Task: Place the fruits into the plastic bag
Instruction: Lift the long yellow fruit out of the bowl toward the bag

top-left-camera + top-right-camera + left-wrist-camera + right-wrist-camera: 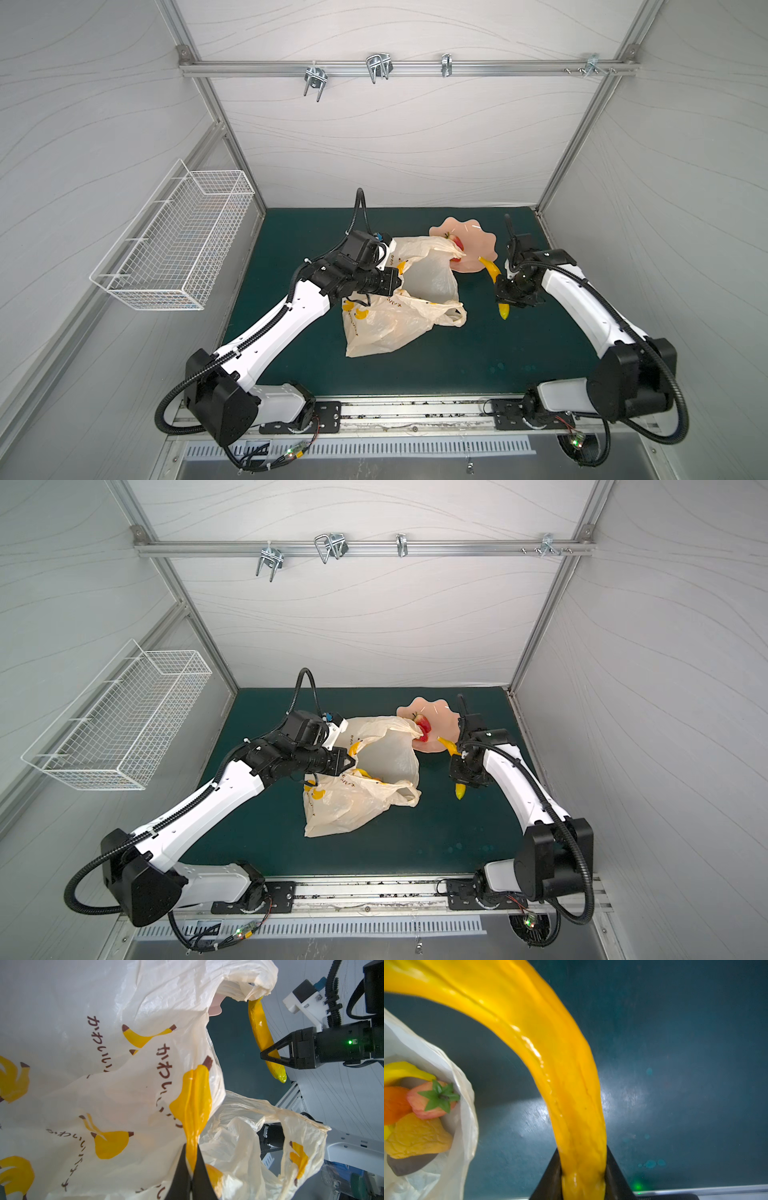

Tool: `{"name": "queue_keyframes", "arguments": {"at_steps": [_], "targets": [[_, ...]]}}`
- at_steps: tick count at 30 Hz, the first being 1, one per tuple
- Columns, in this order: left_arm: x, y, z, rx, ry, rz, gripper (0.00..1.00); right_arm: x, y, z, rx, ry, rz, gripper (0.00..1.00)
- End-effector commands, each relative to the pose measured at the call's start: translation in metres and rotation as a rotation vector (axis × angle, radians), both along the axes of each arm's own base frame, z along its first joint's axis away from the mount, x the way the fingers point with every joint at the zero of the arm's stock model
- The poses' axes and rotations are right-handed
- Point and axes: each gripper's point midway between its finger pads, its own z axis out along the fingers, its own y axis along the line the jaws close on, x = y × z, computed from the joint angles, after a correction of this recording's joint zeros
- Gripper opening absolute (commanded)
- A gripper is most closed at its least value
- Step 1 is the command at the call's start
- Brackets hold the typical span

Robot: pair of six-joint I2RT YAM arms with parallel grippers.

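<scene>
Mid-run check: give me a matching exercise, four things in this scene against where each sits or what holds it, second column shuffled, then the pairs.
Things
1. banana
2. plastic bag
3. pink dish
4. wire basket

Place or state
A. mounted on the side wall
B. pinched in the shut left gripper
C. on the mat, with a red fruit on it
D. clamped in the right gripper, beside the bag

Pairs: 1-D, 2-B, 3-C, 4-A
</scene>
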Motion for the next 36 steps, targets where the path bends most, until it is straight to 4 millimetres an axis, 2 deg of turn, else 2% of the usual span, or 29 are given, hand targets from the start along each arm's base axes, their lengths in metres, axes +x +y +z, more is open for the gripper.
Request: {"name": "queue_keyframes", "arguments": {"at_steps": [1, 8, 14, 24, 31, 36], "targets": [[0.011, -0.009, 0.025, -0.047, -0.068, -0.018, 0.0, -0.009, 0.004, 0.001, 0.031, -0.005, -0.004, 0.14], [0.012, -0.01, 0.025, -0.048, -0.07, -0.017, 0.0, -0.02, 0.01, -0.002, 0.065, 0.004, 0.021, 0.14], [0.012, -0.01, 0.023, -0.045, -0.065, -0.021, 0.0, -0.025, 0.025, -0.01, 0.123, 0.017, 0.083, 0.14], [0.013, -0.011, 0.024, -0.045, -0.065, -0.025, 0.0, -0.014, 0.065, -0.006, 0.193, -0.028, 0.268, 0.13], [0.011, -0.011, 0.023, -0.043, -0.063, -0.027, 0.0, -0.002, 0.092, 0.001, 0.261, -0.06, 0.334, 0.13], [0.011, -0.01, 0.024, -0.044, -0.063, -0.026, 0.0, -0.001, 0.109, 0.005, 0.306, -0.068, 0.37, 0.13]]}}
